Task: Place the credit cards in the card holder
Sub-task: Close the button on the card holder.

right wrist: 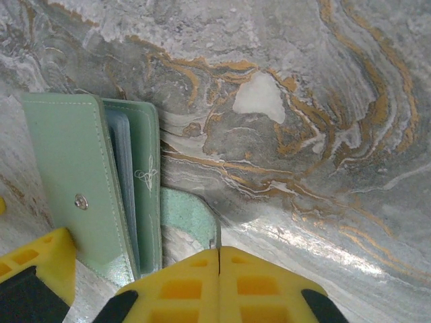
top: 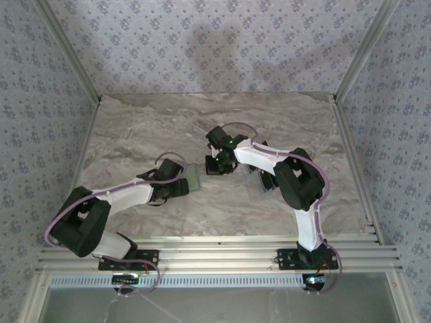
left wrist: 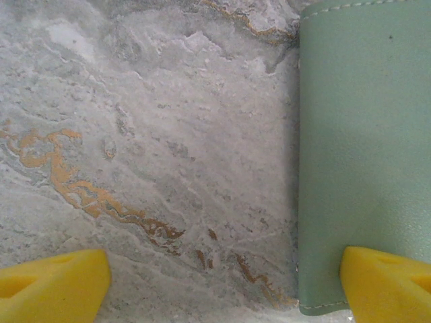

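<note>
Marble table (right wrist: 303, 134) is bearing the card holder (right wrist: 67, 175), lying lengthwise alongside the right gripper (right wrist: 219, 282), which is pinching fully closed; the left gripper (left wrist: 222, 286) is gaping wide.

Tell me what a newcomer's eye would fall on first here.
The sage-green card holder stands out at the middle of the gold-veined grey marble table. The right wrist view shows its covers parted and its strap reaching the shut yellow tips of the right gripper. The left gripper stands open, one finger over the holder's edge.
</note>
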Controlling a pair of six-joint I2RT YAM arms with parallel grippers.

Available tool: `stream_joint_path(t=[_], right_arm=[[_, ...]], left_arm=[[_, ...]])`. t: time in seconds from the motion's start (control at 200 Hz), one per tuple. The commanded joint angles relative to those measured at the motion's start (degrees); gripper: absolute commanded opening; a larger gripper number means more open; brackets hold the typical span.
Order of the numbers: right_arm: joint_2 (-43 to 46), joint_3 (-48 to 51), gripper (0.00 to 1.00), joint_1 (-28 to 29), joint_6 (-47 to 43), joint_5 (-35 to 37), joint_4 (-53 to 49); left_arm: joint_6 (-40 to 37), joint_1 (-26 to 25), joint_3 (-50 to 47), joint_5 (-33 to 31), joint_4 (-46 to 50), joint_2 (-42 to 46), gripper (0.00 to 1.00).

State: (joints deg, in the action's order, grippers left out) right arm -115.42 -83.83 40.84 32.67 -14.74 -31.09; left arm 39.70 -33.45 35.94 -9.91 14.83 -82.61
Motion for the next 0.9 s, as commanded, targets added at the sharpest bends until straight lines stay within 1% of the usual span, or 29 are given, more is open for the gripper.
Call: stream_joint_path(t=[0.0, 0.19, 0.37, 0.49, 0.52, 0.605, 0.894], right_arm=[[0.0, -1.1, 0.0, -0.1, -0.3, -0.8, -0.3], [2.7, -0.6, 0.0, 0.0, 0.2, -2.2, 0.8], [4.0, -0.1, 0.0, 0.1, 1.8, -6.1, 3.5], [3.5, -0.1, 0.0, 0.2, 2.9, -8.7, 5.9], [3.2, -0.1, 0.0, 0.3, 4.8, -9.5, 6.6], [2.3, -0.5, 0.0, 0.4, 6.0, -10.9, 8.0], [-0.7, -2.0, 0.0, 1.5, 8.0, -11.7, 9.6]], left_arm=[[0.8, -0.1, -1.3, 3.4, -1.7, -3.9, 0.9], [0.5, -0.1, -1.3, 3.8, -1.6, -3.6, 0.9], [0.1, -0.1, -1.1, 4.3, -1.8, -3.2, 0.9], [0.0, -0.2, -1.1, 4.5, -2.0, -3.1, 0.9], [0.0, -0.2, -1.1, 4.6, -2.0, -3.1, 0.9], [0.0, -0.3, -1.1, 4.8, -2.3, -3.0, 0.9], [-0.2, -0.3, -1.5, 5.2, -3.1, -3.1, 0.9]])
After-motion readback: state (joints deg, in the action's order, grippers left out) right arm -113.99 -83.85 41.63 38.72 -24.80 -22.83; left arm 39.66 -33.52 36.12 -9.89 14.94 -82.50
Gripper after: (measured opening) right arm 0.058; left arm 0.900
